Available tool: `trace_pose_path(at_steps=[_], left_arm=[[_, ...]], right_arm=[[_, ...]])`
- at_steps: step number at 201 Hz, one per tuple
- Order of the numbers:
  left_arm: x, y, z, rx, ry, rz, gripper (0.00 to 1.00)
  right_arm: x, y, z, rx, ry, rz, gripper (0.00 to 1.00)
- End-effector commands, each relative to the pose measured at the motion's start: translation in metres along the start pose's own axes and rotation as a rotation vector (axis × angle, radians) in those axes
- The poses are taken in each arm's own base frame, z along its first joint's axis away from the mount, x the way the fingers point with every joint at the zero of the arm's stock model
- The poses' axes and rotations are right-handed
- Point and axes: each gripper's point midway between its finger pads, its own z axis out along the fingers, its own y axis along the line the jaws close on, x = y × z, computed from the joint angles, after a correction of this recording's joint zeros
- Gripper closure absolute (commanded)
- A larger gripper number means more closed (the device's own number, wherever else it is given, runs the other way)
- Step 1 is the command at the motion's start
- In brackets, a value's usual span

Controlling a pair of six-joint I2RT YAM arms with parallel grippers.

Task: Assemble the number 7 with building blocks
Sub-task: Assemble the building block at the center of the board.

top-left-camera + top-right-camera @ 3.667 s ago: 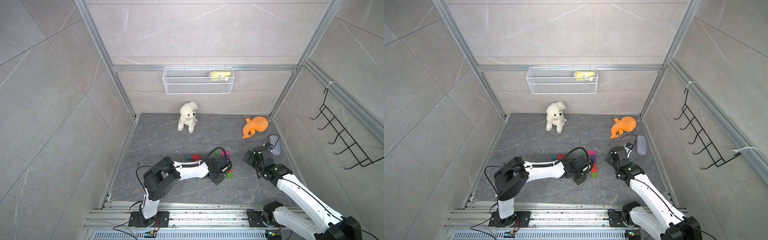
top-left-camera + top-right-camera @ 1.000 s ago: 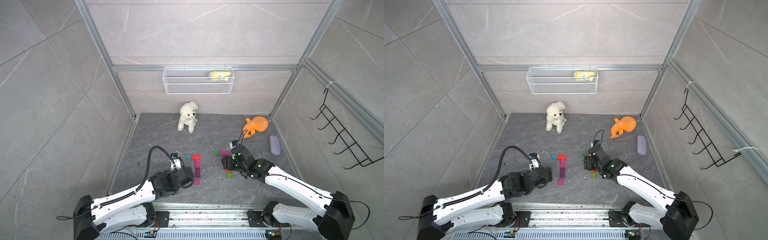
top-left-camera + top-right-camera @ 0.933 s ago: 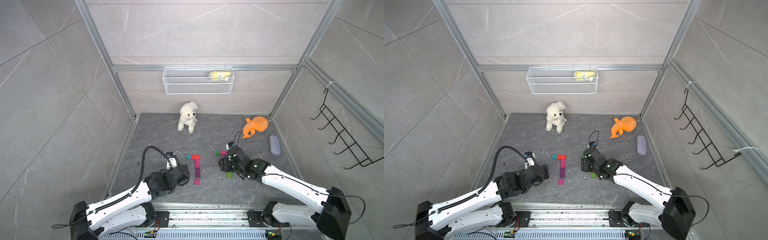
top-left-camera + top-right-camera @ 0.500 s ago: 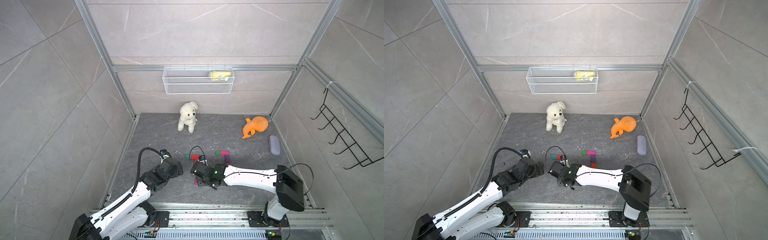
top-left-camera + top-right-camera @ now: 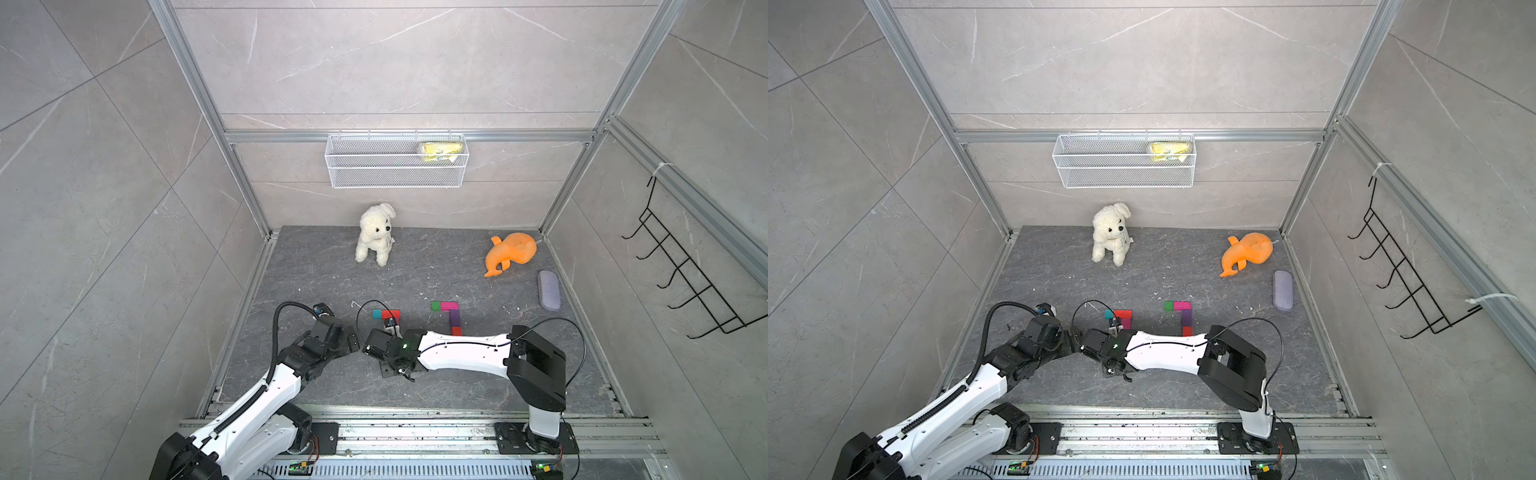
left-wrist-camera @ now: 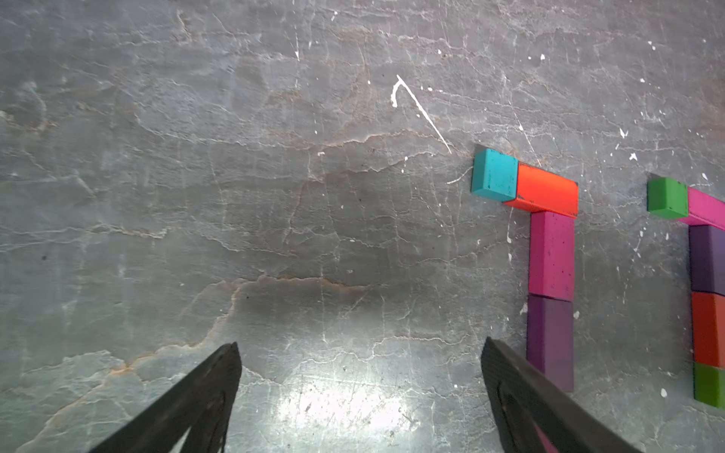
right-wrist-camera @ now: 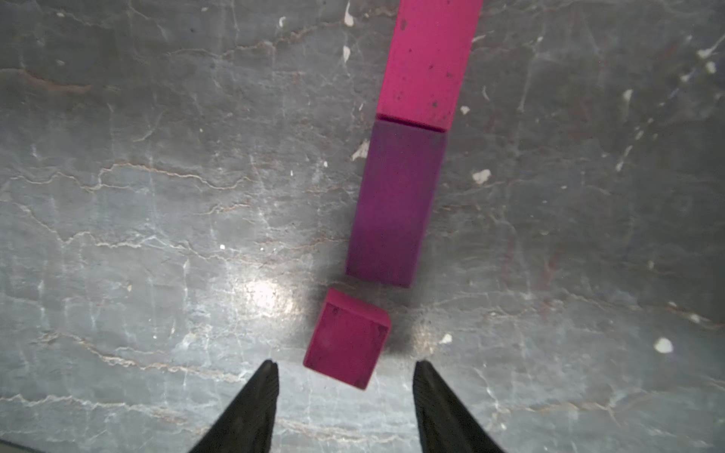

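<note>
Two flat figures of building blocks lie on the dark floor. The nearer number 7 has a teal block [image 6: 494, 174] and a red block [image 6: 547, 192] as its bar, with a magenta block [image 7: 427, 59] and a purple block [image 7: 396, 204] as its stem. A small magenta cube [image 7: 347, 337] lies skewed just past the purple end. My right gripper [image 7: 345, 362] stands open around the cube's near corner, with a gap on each side. It hides most of the stem in both top views [image 5: 395, 371]. My left gripper [image 6: 361, 341] is wide open over bare floor, left of the stem.
A second block figure [image 5: 451, 311] in green, magenta, purple and red lies to the right. A plush dog [image 5: 375, 235], an orange toy [image 5: 511, 253] and a grey-lilac case [image 5: 548, 289] sit further back. A wire basket [image 5: 397, 166] hangs on the back wall.
My right arm swung left from the right of the second figure to the foot of the first, and its jaws narrowed. My left arm drew back leftwards and its gripper opened fully.
</note>
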Motion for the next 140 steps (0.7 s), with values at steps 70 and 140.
trace_pose_path(at_steps=[70,140], left_arm=[[-0.005,-0.003,-0.003,0.027,-0.023,0.032,0.00],[-0.003,0.000,-0.004,0.018,-0.024,0.036,0.00]], right_arm=[[0.006,-0.007,0.012,0.049,0.048,0.033,0.52],[0.008,-0.007,0.019,0.050,0.068,0.037,0.60]])
